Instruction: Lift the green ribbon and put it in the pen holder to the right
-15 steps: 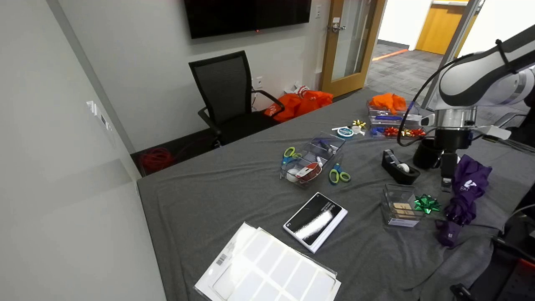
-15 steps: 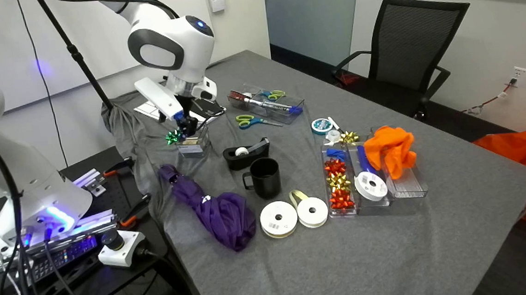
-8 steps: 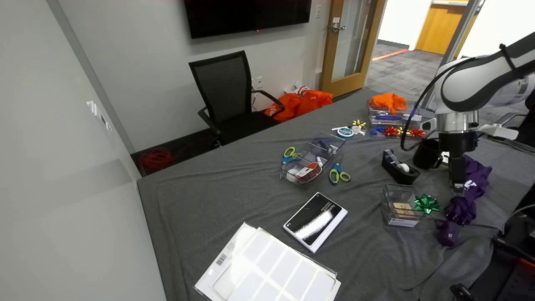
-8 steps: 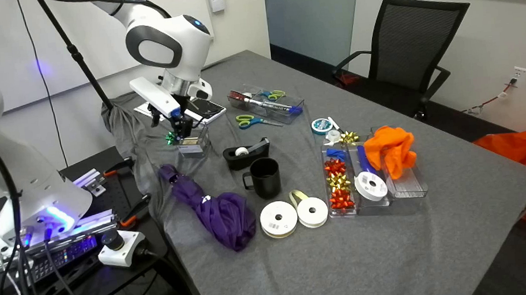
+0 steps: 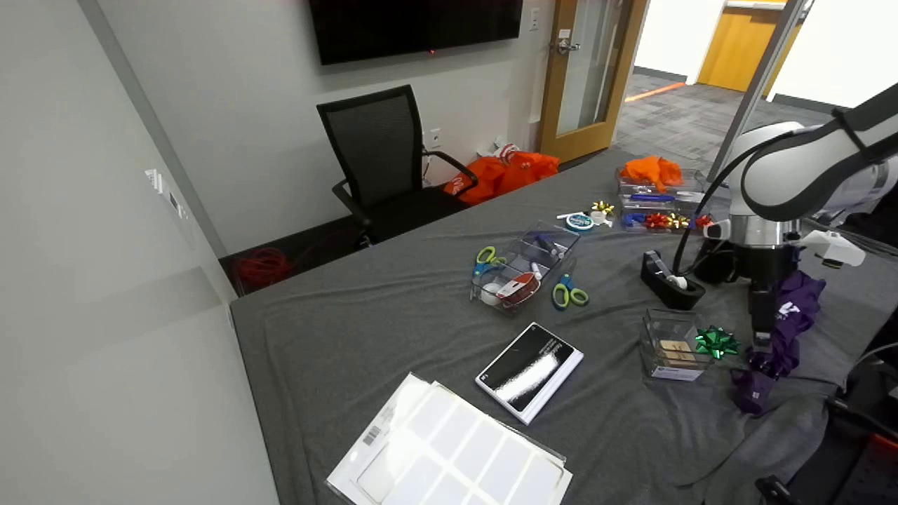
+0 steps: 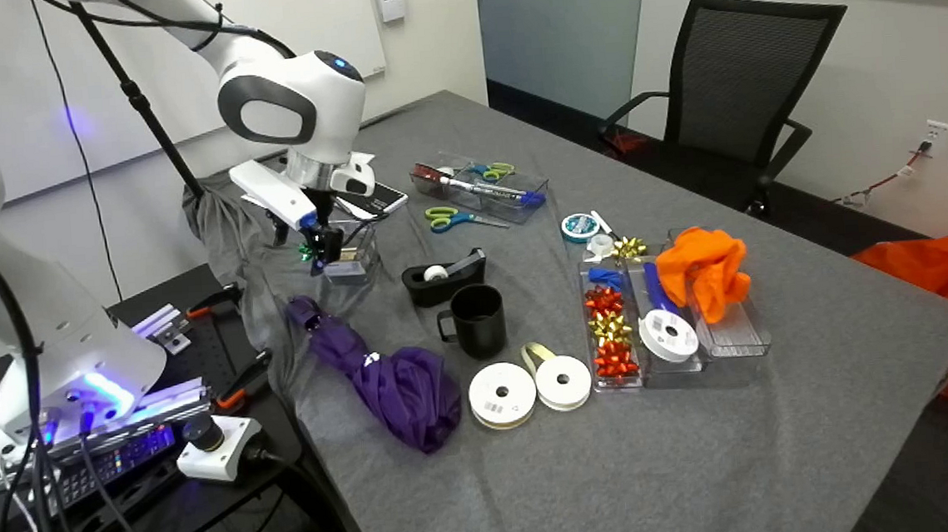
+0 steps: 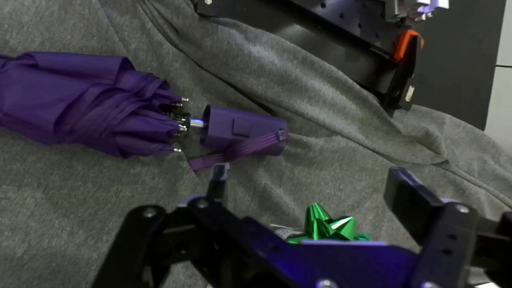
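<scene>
The green ribbon is a shiny green bow at the edge of a small clear box; I cannot tell if it rests on the rim or beside it. In an exterior view the bow is mostly hidden behind my gripper. In the wrist view the bow shows low between the fingers, partly covered by the gripper body. My gripper is open and empty, above the table and apart from the bow. The pen holder, a black upright cup with a handle, stands beyond the tape dispenser, partly hidden in an exterior view.
A purple umbrella lies near the gripper; its handle shows in the wrist view. The clear box holds tan pieces. A black tape dispenser stands between box and cup. Ribbon spools lie by the cup.
My gripper has moved down and toward the umbrella side, staying open. The bow, the clear box and the cup have not moved.
</scene>
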Controlling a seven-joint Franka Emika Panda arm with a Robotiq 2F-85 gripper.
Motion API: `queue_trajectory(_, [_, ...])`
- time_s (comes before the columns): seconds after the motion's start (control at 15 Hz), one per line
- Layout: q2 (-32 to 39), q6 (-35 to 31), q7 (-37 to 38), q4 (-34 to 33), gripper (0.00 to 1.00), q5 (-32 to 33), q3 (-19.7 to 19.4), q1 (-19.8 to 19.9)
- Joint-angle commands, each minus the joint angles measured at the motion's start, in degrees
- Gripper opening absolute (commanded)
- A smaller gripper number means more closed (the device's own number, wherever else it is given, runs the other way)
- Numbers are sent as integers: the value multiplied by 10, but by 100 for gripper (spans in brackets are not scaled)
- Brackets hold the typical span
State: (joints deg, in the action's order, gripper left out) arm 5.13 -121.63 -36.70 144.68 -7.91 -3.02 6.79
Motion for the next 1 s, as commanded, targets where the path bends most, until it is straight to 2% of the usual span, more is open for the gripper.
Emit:
queue_trajectory(0.0, [2, -66, 9, 27, 100, -11, 0, -4])
queue_trajectory(0.33, [14, -118, -2, 40, 100, -46, 6, -6])
queue_trajectory(0.73, [29, -213, -46, 52, 100, -155, 27, 2])
queue_trajectory(0.93, [25, -230, -76, 55, 100, -206, 33, 6])
